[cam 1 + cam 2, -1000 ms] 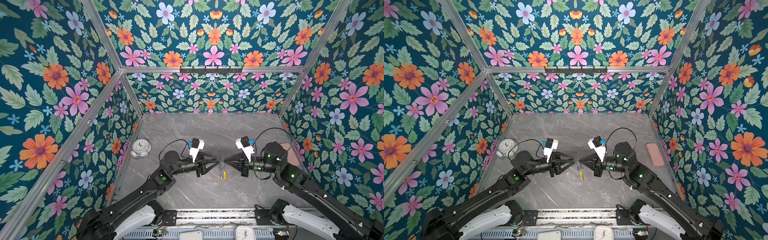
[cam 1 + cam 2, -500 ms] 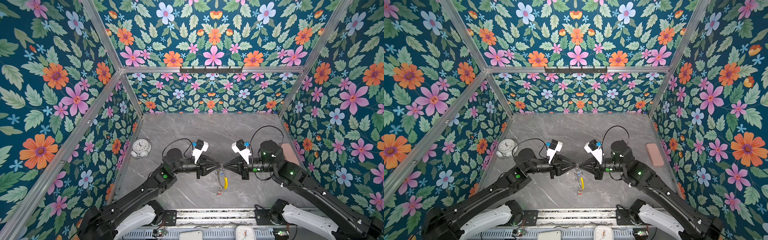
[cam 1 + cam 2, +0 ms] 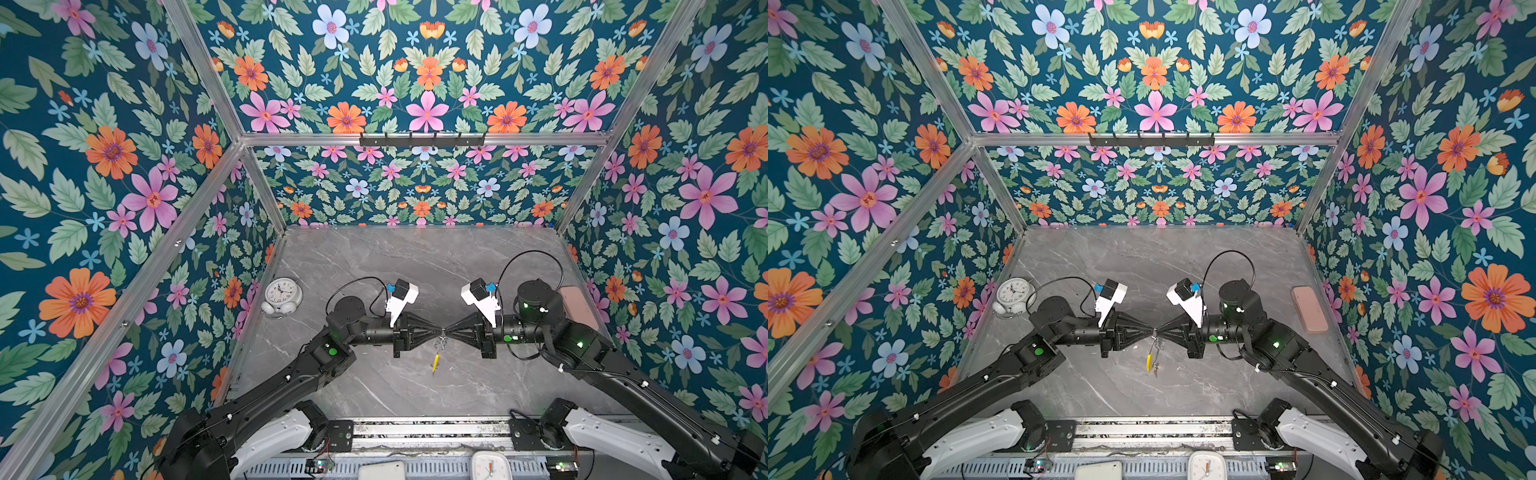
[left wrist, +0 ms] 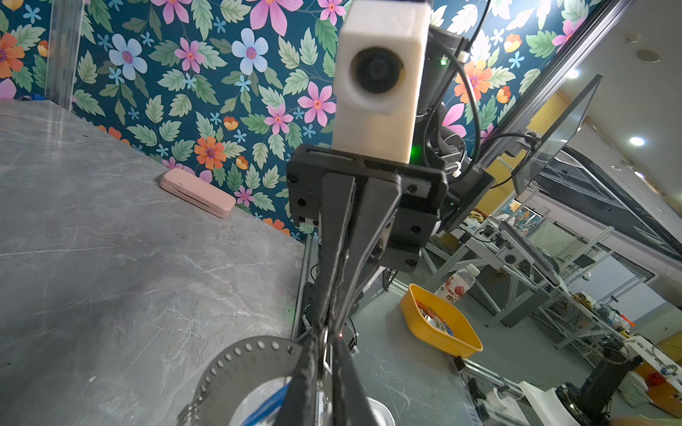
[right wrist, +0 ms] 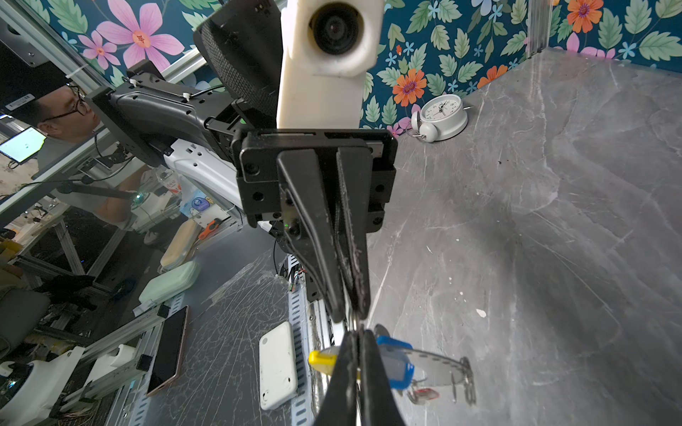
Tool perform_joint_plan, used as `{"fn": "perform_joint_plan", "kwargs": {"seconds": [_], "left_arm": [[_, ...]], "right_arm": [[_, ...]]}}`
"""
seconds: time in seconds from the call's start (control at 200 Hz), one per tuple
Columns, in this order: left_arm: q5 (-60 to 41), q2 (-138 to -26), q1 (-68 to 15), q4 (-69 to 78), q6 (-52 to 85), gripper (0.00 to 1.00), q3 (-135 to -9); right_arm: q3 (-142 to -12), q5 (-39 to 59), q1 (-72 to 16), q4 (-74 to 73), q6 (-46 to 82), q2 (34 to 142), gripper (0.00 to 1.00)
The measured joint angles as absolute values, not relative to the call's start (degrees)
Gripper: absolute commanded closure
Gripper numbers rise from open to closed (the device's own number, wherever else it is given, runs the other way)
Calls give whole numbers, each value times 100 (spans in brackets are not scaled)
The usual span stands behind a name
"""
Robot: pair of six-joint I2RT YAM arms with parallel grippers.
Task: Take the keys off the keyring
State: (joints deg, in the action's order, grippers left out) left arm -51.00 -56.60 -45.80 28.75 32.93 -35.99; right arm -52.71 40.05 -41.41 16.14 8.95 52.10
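The keyring point(image 5: 439, 363) hangs in the air over the middle of the worktop point(image 3: 374, 266), nearer its front edge, both keys point(image 5: 395, 365) still on it. The left claw point(image 3: 437, 331), wide a moment ago, has now pinched the ring, so I think a pull can start. The right claw point(image 3: 451, 331) is clamped on it too. Both arms reach level, tip to tip.

My left gripper point(image 3: 438, 331) and right gripper point(image 3: 448, 331) pinch the keyring point(image 5: 435, 363) at its twelve o'clock: a grey perforated hoop with a yellow sleeve point(image 5: 321, 358), hanging upright (edge-on from above). The blue-tagged key point(image 5: 393, 359) sits beside the pinch; the red-tagged key point(image 5: 424, 394) dangles lower.
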Motion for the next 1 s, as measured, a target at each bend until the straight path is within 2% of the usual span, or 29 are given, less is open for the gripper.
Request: {"fn": "perform_joint_plan", "kwargs": {"seconds": [0.09,0.56,0.735,0.905,1.0], "left_arm": [[-5135,-5688,-4582,2886,3310,86,-3594],[-5218,-5808,-4580,3336,3500,100,-3527],[-5148,-5787,-4582,3546,3562,100,-3505],[-4930,-5621,-4584,3820,3564,100,-3446],[-4768,-5553,-4582,4049,3566,100,-3409]], "right_arm": [[-5275,4003,-4141,1568,913,5225,100],[-5341,4029,-4130,1415,1020,5273,100],[-5264,3988,-4141,1201,1203,5135,75],[-4781,3743,-4141,392,1503,4563,64],[-4394,3474,-4141,-222,1763,4219,61]]}}
